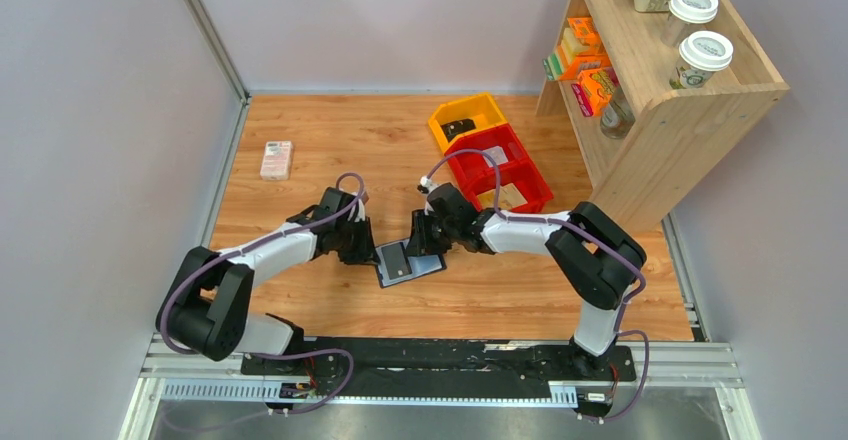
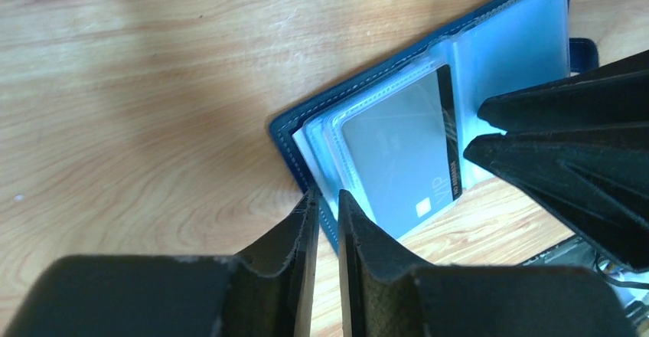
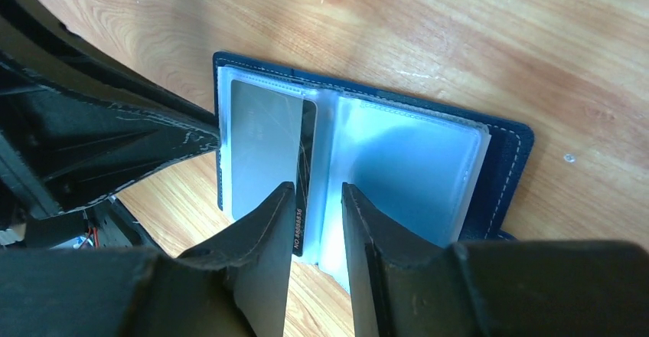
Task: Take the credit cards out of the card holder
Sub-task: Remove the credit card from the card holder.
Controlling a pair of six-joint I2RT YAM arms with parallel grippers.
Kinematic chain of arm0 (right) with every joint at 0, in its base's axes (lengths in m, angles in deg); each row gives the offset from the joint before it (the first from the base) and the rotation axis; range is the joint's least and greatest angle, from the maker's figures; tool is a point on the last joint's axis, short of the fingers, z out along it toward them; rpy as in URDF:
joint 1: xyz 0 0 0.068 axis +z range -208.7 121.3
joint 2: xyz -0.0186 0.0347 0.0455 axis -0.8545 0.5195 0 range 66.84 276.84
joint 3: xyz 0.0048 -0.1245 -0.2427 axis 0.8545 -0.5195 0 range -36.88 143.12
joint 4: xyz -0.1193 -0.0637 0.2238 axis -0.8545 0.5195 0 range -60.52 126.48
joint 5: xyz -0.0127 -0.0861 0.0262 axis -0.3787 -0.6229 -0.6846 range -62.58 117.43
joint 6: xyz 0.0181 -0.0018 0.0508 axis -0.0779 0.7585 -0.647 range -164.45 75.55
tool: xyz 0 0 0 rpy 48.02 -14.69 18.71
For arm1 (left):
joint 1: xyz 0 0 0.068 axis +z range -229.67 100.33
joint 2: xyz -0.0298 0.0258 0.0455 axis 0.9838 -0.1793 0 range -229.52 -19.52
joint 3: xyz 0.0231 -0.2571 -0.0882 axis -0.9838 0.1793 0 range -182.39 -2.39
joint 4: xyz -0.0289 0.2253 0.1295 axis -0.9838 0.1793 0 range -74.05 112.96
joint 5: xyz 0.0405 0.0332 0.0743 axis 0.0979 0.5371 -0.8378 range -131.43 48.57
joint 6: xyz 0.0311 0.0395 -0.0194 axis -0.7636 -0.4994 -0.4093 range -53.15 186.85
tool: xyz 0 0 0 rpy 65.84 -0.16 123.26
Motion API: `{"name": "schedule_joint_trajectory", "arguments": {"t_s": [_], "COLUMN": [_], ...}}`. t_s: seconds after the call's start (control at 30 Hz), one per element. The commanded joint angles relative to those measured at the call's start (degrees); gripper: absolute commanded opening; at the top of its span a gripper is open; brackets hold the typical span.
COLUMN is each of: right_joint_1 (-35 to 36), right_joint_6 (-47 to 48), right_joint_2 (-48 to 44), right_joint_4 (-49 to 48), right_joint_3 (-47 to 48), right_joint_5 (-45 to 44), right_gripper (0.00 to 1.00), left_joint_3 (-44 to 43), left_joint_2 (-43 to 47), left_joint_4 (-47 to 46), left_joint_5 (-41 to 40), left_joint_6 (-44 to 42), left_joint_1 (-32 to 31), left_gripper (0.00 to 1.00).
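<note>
The navy card holder point(image 1: 428, 266) lies open on the wooden table between my two grippers, its pale plastic pockets facing up point(image 3: 413, 161). A greyish credit card point(image 3: 264, 138) with a black stripe sits in the left pocket and also shows in the left wrist view point(image 2: 398, 153). My left gripper point(image 2: 325, 194) is slightly open at the holder's outer navy edge point(image 2: 287, 134). My right gripper point(image 3: 316, 188) is open by a narrow gap, with its tips over the holder's middle fold and the card's striped edge between them. Any other cards are hidden.
A pink-white box point(image 1: 276, 159) lies at the far left. A yellow bin point(image 1: 480, 110) holding a black object point(image 1: 460, 127) and a red bin point(image 1: 515, 175) stand behind the right arm. A wooden shelf point(image 1: 690, 110) with cups and boxes is at the right.
</note>
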Motion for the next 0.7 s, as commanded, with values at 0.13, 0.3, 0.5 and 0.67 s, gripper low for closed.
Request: {"name": "schedule_joint_trajectory", "arguments": {"t_s": [0.13,0.3,0.5,0.67], "right_joint_1": [0.2,0.2,0.2,0.2], "right_joint_6": [-2.8,-4.0,-4.9,-5.2], "right_joint_2": [-1.3,-1.0,-0.6,0.0], "right_joint_4": [-4.1,-6.2,-7.4,-8.5], "right_joint_3": [-1.4,-2.4,-2.6,-2.7], "right_joint_5": [0.1,1.6,1.9,3.2], "right_gripper": [0.35,0.35,0.35,0.34], "left_joint_3": [-0.8,-1.1,-0.4,0.6], "left_joint_2": [5.7,7.1,2.3,-0.3], "left_joint_4": [3.9,2.6,-0.2,-2.5], "left_joint_5": [0.1,1.3,3.3,3.8], "left_joint_6": [1.3,3.1,3.4,4.1], "left_joint_1": [-0.1,-0.1,-0.4,-1.3], "left_gripper": [0.29,0.31,0.29,0.26]}}
